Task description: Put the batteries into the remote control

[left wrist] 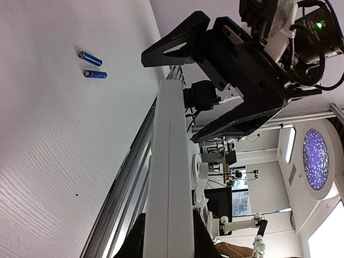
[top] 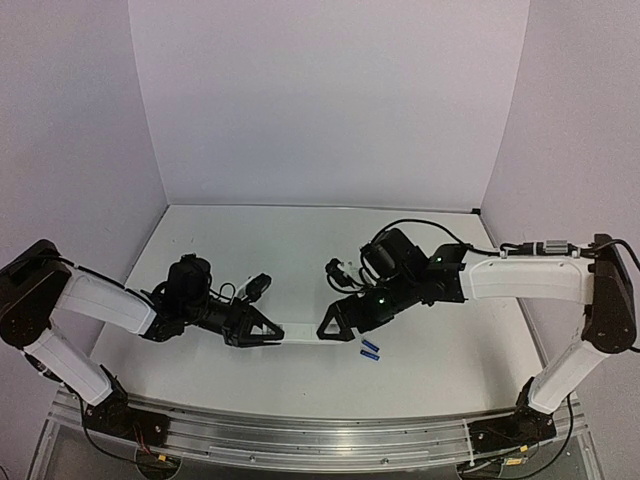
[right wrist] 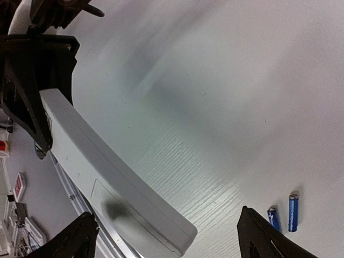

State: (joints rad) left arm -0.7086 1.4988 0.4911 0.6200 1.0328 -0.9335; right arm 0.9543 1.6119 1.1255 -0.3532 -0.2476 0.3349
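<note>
In the top view the left end effector [top: 272, 331] sits at lower centre, just left of the middle. It is pinched on one end of the slim white remote control [top: 297, 331], which runs to the right from it as a narrow white bar. In the left wrist view the remote rises from between the dark fingers [left wrist: 134, 239] at the bottom edge, one pressed to each long side.

The right end effector [top: 330, 326] meets the remote's free end from the right of the frame, with its jaws spread wide. In the right wrist view its two dark fingertips [right wrist: 75, 239] stand at the bottom corners, and the rounded end of the remote lies between them, nearer the left one. Neither fingertip is seen touching it. The face turned to this camera is plain white with a faint rectangular panel outline.

The two blue batteries [top: 369, 349] lie side by side on the white worktop [top: 250, 250], nearly parallel. They are just below and right of the right end effector in the top view, apart from the remote and from both end effectors.
</note>
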